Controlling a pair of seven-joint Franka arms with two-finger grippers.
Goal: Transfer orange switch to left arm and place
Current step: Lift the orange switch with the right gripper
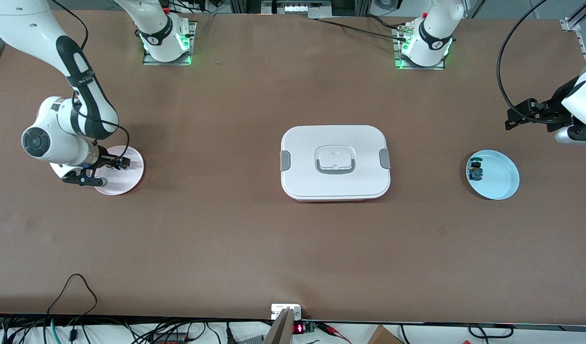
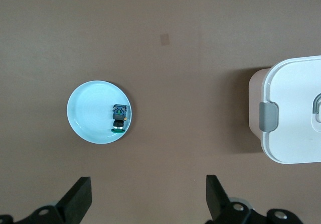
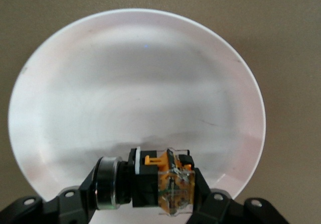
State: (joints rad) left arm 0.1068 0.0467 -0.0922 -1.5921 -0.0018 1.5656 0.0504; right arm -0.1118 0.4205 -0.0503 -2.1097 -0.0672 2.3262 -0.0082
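The orange switch (image 3: 168,184) lies on its side between the fingers of my right gripper (image 3: 145,189), low over the pink plate (image 3: 135,83). The gripper is shut on it, one finger on the cap end, one on the orange body. In the front view the right gripper (image 1: 118,162) sits over the pink plate (image 1: 130,179) at the right arm's end; the switch is hidden there. The white box (image 1: 312,141) stands mid-table and shows in the left wrist view (image 2: 296,108). My left gripper (image 1: 517,117) hangs open and empty over the table at the left arm's end (image 2: 149,194).
A light blue plate (image 1: 501,179) at the left arm's end holds a green-capped, blue-bodied switch (image 1: 475,170); both show in the left wrist view, plate (image 2: 88,108) and switch (image 2: 119,117). Cables lie along the table's front edge.
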